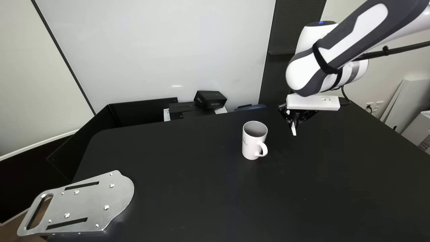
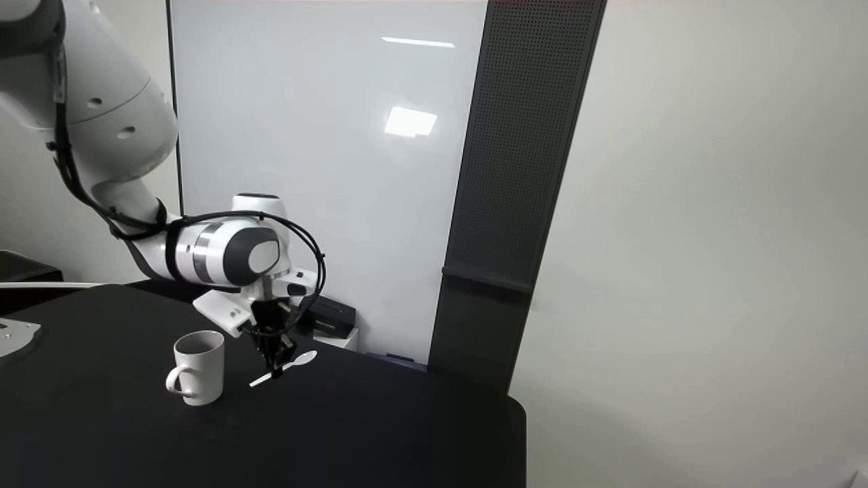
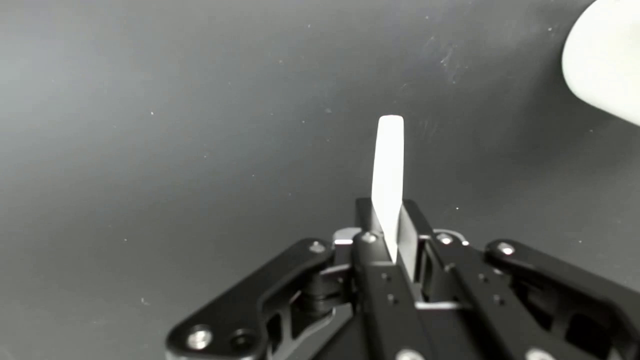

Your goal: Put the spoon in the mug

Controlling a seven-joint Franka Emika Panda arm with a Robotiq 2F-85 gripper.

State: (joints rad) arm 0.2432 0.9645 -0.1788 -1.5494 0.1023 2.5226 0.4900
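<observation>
The white spoon is between the fingertips of my gripper, which is shut on its handle. In the wrist view the handle end sticks out past the fingertips; the bowl is hidden there. In an exterior view only the handle shows below the gripper. The spoon does not touch the table. The white mug stands upright on the black table, a short way to the side of the gripper. It also shows in an exterior view, and partly at the wrist view's upper right.
A silver metal plate with slots lies at the table's edge, apart from the mug; its end also shows in an exterior view. A black box and other dark items stand beyond the table edge, by the white wall panel.
</observation>
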